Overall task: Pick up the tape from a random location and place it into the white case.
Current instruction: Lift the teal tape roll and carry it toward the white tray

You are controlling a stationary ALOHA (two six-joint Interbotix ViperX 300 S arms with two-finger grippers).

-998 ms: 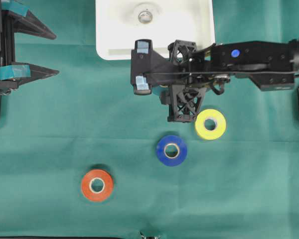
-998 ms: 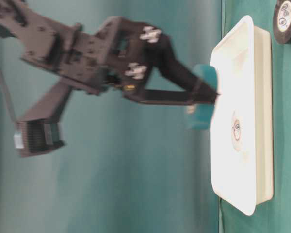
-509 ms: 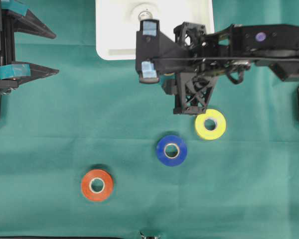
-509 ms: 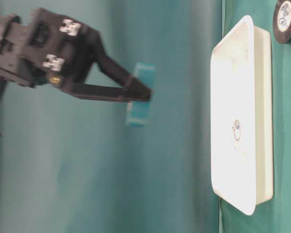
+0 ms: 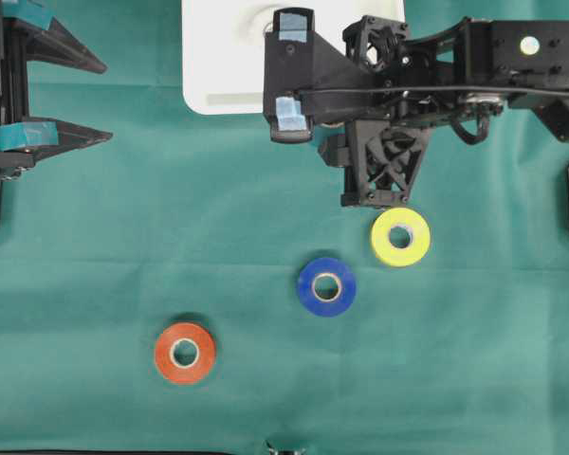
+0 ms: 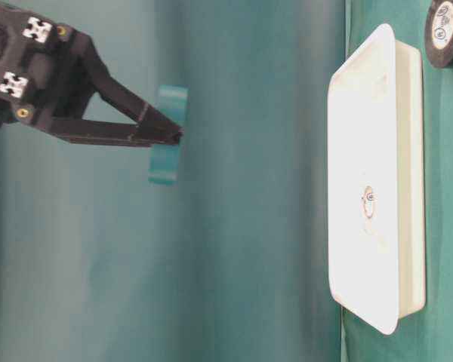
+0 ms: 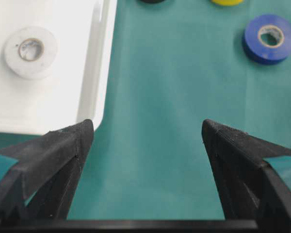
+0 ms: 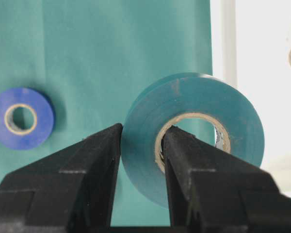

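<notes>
Teal tape (image 8: 191,133) higher (right arm (image 5: 474,66))

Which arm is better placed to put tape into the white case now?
Right. The right gripper already pinches the green tape roll beside the white case; the left gripper is open, empty, farther away.

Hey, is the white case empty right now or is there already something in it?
Not empty. The left wrist view shows one white tape roll lying flat inside the white case; the table-level view shows its core too.
</notes>
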